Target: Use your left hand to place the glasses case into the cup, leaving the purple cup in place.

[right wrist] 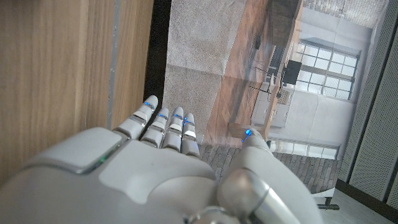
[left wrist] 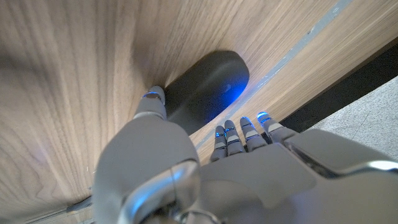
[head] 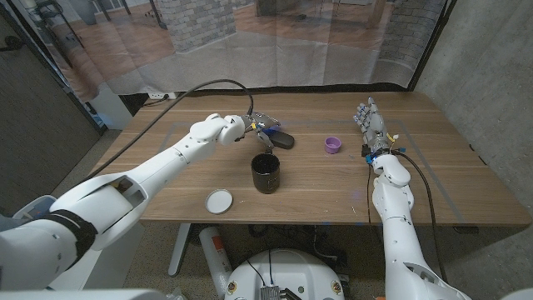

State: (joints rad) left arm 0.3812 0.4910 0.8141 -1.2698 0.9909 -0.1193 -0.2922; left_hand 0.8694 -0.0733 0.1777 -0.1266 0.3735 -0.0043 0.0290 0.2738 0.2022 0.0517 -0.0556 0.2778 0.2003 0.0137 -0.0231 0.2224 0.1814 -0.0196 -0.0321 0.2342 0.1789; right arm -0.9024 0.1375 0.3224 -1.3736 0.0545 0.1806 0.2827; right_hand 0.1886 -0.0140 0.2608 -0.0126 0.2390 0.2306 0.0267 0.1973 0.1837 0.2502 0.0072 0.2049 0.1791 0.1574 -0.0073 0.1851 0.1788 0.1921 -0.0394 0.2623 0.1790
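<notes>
Left hand (head: 260, 129) at the dark oval glasses case (head: 281, 140), which lies on the wooden desk (head: 166, 175) at 12 o'clock from the black cup (head: 266, 173). Fingers (left wrist: 236, 134) and thumb flank the case; not gripping it yet. Small purple cup (head: 333, 145) at 2 o'clock. Right hand (head: 369, 125) upright, fingers straight, holding nothing.
</notes>
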